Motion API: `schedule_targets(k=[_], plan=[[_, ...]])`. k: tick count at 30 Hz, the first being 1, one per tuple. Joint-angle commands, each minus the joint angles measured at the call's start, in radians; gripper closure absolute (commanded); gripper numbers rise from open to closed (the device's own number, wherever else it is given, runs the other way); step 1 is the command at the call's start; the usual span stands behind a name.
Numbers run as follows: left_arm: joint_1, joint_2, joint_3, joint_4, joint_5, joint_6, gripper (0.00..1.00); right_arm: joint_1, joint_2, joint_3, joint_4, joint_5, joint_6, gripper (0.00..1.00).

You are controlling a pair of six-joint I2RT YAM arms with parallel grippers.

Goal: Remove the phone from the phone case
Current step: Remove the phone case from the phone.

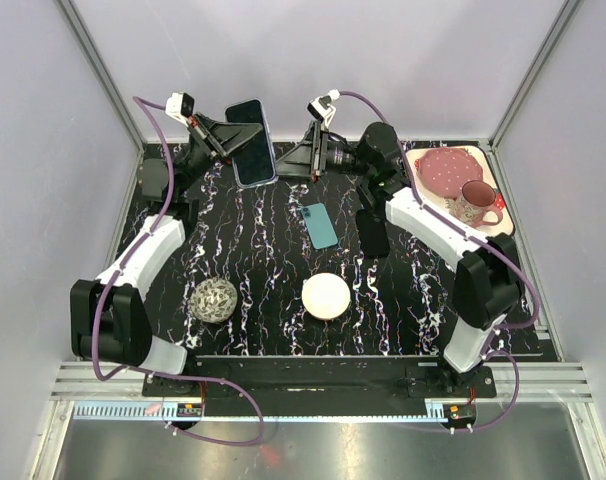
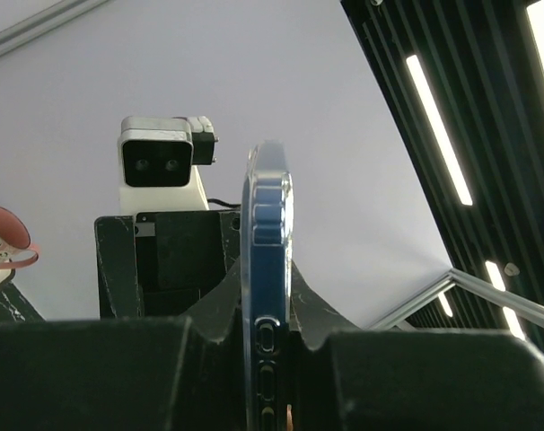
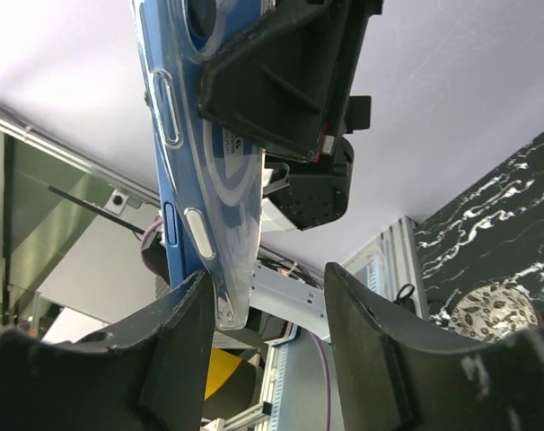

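**Phone seated in case, held aloft by the left jaws; right jaws spread at its lower corner**

We find the left gripper (image 1: 221, 140) clamped on the phone case (image 2: 265, 224), raised well clear of the table (image 1: 253, 260). In the left wrist view the case stands edge-on between the two fingers, its side buttons running down into the narrow gap. From above, the dark face of the phone (image 1: 249, 138) shows framed by the case's blue rim, so we record the phone as inside the case.

The right gripper (image 3: 265, 287) has its jaws spread wide and grips nothing. One lower corner of the case hangs between its fingers, close against one of them; we cannot tell whether it touches.

On the table below the right jaws lies a teal phone-shaped slab (image 1: 320, 225). Nearer the bases, between the two arms, sit a white dish (image 1: 326, 296) and a speckled ball (image 1: 215, 299). Outboard of the right jaws a pink plate (image 1: 438, 170) carries a mug (image 1: 476, 203).
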Motion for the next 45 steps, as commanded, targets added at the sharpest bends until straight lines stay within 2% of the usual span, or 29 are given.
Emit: schedule_targets(k=[1,2,3,5,7,10,11,12,13,15,17,18,19,21,22,25,30,32,36,39,42,45], plan=[[-0.112,-0.092,0.002,0.143,-0.023,-0.034,1.00,0.047,0.104,-0.026,0.139,0.129,0.197,0.49],[-0.112,-0.095,-0.002,0.134,-0.020,-0.030,1.00,0.045,0.110,-0.023,0.163,0.127,0.214,0.51],[-0.112,-0.104,-0.012,0.129,-0.020,-0.025,1.00,0.045,0.115,-0.022,0.179,0.127,0.222,0.58],[-0.105,-0.107,-0.018,0.123,-0.015,-0.020,1.00,0.045,0.105,-0.014,0.145,0.139,0.199,0.65],[-0.101,-0.104,-0.013,0.120,-0.006,-0.020,1.00,0.044,0.076,-0.022,0.063,0.159,0.139,0.83],[-0.087,-0.101,-0.006,0.106,0.007,-0.017,1.00,0.036,0.029,-0.040,-0.030,0.198,0.067,1.00],[-0.082,-0.101,-0.007,0.100,0.010,-0.014,1.00,0.028,0.018,-0.039,-0.056,0.210,0.039,1.00],[-0.081,-0.101,-0.009,0.092,0.010,-0.005,1.00,0.027,-0.008,-0.031,-0.181,0.222,-0.005,1.00],[-0.078,-0.095,-0.009,0.074,0.011,0.000,1.00,0.027,-0.026,0.001,-0.283,0.250,-0.147,1.00],[-0.069,-0.080,0.000,0.055,0.034,0.009,0.98,0.025,-0.078,0.030,-0.534,0.386,-0.285,1.00],[-0.058,-0.045,0.008,0.074,0.057,0.001,0.91,0.018,-0.109,0.029,-0.619,0.469,-0.384,1.00],[-0.058,-0.034,0.010,0.089,0.060,-0.019,0.81,0.005,-0.128,0.029,-0.662,0.477,-0.405,1.00],[-0.058,-0.021,0.010,0.130,0.060,-0.031,0.76,-0.002,-0.134,0.032,-0.682,0.480,-0.432,1.00],[-0.056,0.015,0.008,0.164,0.060,-0.059,0.60,-0.010,-0.151,0.029,-0.719,0.503,-0.450,1.00],[-0.056,0.028,0.007,0.188,0.062,-0.068,0.45,-0.016,-0.158,0.023,-0.730,0.514,-0.464,1.00],[-0.058,0.066,-0.002,0.231,0.063,-0.097,0.26,-0.024,-0.178,0.010,-0.741,0.549,-0.478,1.00],[-0.056,0.098,-0.024,0.253,0.071,-0.108,0.12,-0.042,-0.194,-0.011,-0.747,0.578,-0.479,1.00],[-0.056,0.104,-0.035,0.235,0.082,-0.091,0.03,-0.055,-0.212,-0.022,-0.748,0.598,-0.484,1.00],[-0.053,0.111,-0.062,0.199,0.083,-0.060,0.01,-0.090,-0.253,-0.051,-0.776,0.642,-0.507,1.00],[-0.053,0.111,-0.067,0.141,0.086,-0.011,0.01,-0.114,-0.289,-0.062,-0.805,0.679,-0.528,1.00],[-0.053,0.104,-0.065,0.017,0.092,0.050,0.01,-0.131,-0.312,-0.059,-0.839,0.715,-0.553,1.00],[-0.053,0.103,-0.067,-0.011,0.089,0.075,0.01,-0.142,-0.324,-0.059,-0.853,0.727,-0.564,1.00]])
